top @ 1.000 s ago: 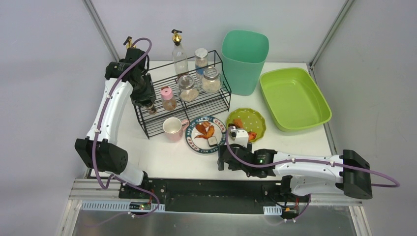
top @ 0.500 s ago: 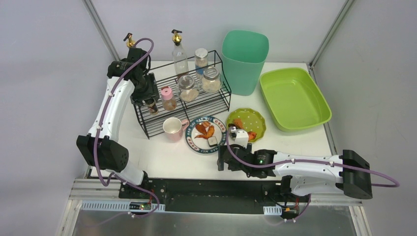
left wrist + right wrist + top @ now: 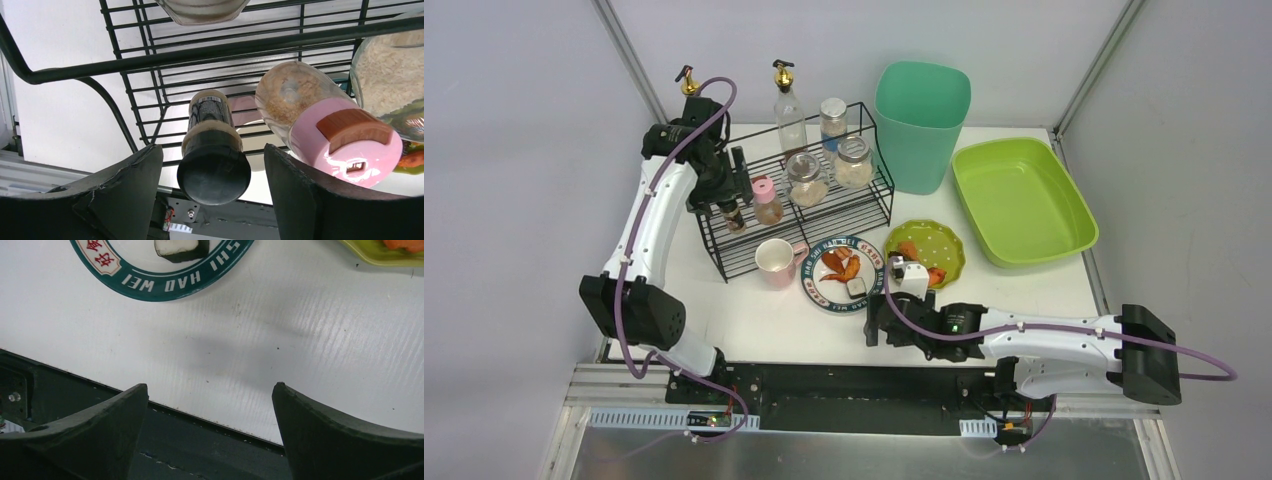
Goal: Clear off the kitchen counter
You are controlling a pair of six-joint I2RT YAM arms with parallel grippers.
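Jaws of the left gripper (image 3: 212, 150) stand spread either side of a dark-capped bottle (image 3: 214, 172) on the wire rack (image 3: 200, 51), with a gap at each finger and nothing pinched. Right gripper (image 3: 210, 386) jaws are spread wide, holding nothing, over the kitchen counter (image 3: 754, 320) near its 6 o'clock edge, with a plate (image 3: 165, 287) at their 12 o'clock.

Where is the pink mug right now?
In the top view, the pink mug stands on the counter, in front of the black wire rack, left of the teal-rimmed plate.
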